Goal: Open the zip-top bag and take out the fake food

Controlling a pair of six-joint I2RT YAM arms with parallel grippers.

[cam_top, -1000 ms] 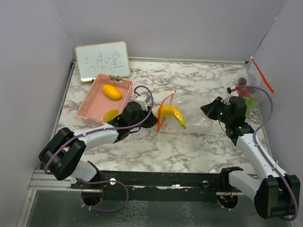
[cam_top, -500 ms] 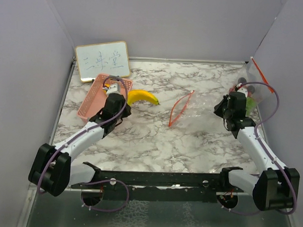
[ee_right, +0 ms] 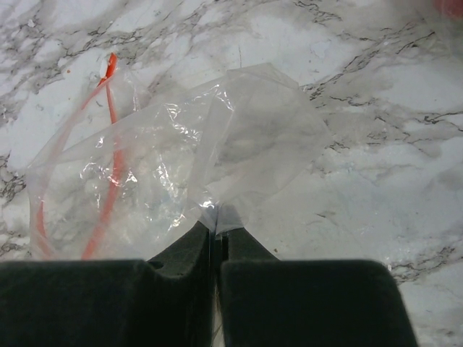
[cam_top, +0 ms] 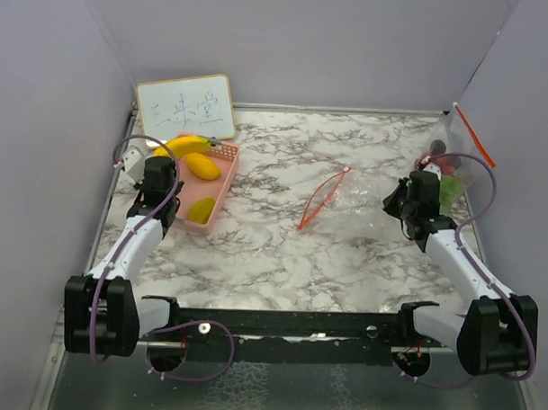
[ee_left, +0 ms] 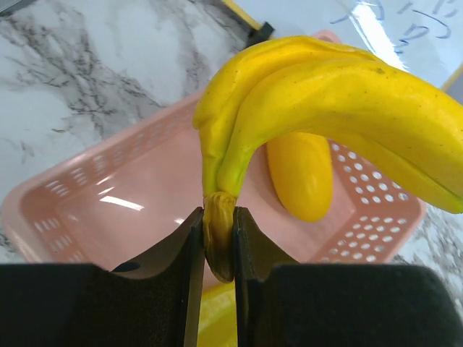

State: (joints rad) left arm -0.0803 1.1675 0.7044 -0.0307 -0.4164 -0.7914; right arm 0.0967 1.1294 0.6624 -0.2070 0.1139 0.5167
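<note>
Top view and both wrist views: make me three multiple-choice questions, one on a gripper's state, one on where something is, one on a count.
1. The right gripper is: A) wide open; B) shut on a berry; C) shut on the zip-top bag.
2. The banana is: A) held over the pink basket by the left gripper; B) inside the zip-top bag; C) under the right gripper.
3. Count of yellow oval pieces lying in the basket: A) none; B) two; C) four.
Answers: C, its fingers pinch the bag's clear corner; A, the fingers clamp its stem above the basket; B, the top view shows two inside it.
</note>
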